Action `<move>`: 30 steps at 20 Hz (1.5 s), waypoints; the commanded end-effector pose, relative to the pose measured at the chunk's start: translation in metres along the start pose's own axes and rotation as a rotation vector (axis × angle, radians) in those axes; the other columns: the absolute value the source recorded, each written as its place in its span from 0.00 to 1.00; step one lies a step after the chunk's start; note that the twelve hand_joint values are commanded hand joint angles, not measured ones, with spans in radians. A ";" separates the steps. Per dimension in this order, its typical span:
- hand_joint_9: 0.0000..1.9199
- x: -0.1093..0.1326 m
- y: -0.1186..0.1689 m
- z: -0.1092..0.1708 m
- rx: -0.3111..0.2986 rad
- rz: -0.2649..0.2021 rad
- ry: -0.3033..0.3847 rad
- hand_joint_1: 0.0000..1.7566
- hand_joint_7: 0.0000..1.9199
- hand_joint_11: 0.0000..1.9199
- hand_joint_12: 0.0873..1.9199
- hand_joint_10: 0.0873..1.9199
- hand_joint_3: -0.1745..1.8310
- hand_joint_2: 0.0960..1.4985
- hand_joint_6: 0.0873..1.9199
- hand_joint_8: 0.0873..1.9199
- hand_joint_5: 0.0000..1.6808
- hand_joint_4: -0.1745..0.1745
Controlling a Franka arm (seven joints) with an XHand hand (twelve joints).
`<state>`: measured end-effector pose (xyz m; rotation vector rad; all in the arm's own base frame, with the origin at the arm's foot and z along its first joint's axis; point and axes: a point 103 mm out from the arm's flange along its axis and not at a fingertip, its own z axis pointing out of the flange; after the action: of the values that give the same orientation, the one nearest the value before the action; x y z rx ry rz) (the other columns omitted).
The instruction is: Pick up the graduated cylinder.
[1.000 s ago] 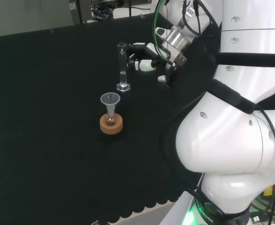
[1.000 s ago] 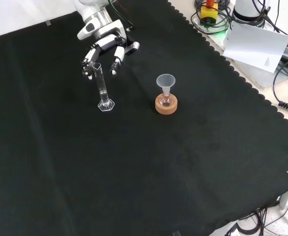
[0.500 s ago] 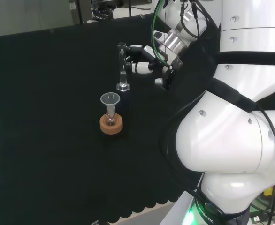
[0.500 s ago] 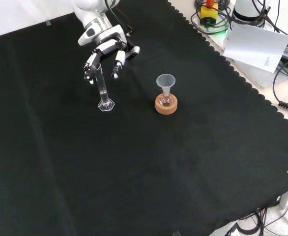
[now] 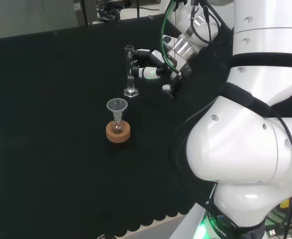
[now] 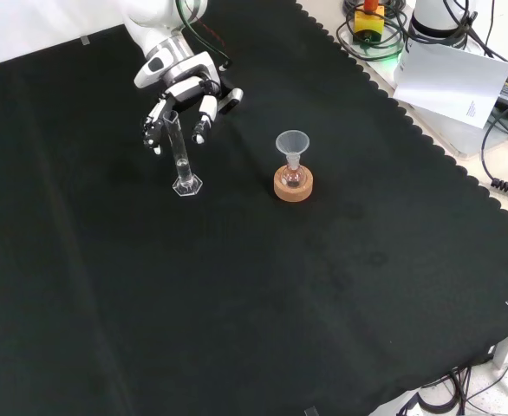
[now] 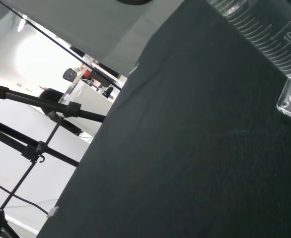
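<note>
In the head view the graduated cylinder (image 5: 130, 72) stands upright on its clear foot on the bench (image 5: 46, 149), long axis vertical, mouth up, just behind the cork ring (image 5: 118, 132) that carries a small flask with a funnel (image 5: 116, 106). The hand (image 5: 148, 64) sits right beside the cylinder's upper part, fingers reaching toward it, not closed round it.

In the front view the cylinder (image 6: 180, 154) stands left of the cork ring (image 6: 293, 183), base on the cloth. The hand (image 6: 181, 94) hangs over its top, fingers (image 6: 204, 116) spread either side of the tube.

In the wrist view the cylinder (image 7: 264, 29) shows its graduated wall and foot.
</note>
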<state>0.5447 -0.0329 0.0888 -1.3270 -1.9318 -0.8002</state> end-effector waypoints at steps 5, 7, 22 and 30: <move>0.32 -0.005 0.003 0.008 -0.025 -0.031 0.072 0.56 0.21 0.20 0.66 0.24 0.00 0.65 0.00 0.29 0.32 0.40; 0.32 -0.004 0.004 0.010 -0.025 -0.041 0.079 0.56 0.21 0.20 0.66 0.25 0.00 0.65 0.00 0.29 0.33 0.40; 0.34 -0.006 0.011 0.019 -0.020 -0.051 0.117 0.57 0.22 0.21 0.66 0.24 0.00 0.65 0.00 0.28 0.35 0.40; 0.35 -0.008 0.012 0.028 -0.042 -0.048 0.154 0.58 0.23 0.21 0.65 0.24 0.00 0.65 0.00 0.28 0.34 0.40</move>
<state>0.5541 -0.0144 0.0697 -1.2152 -1.8574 -0.9200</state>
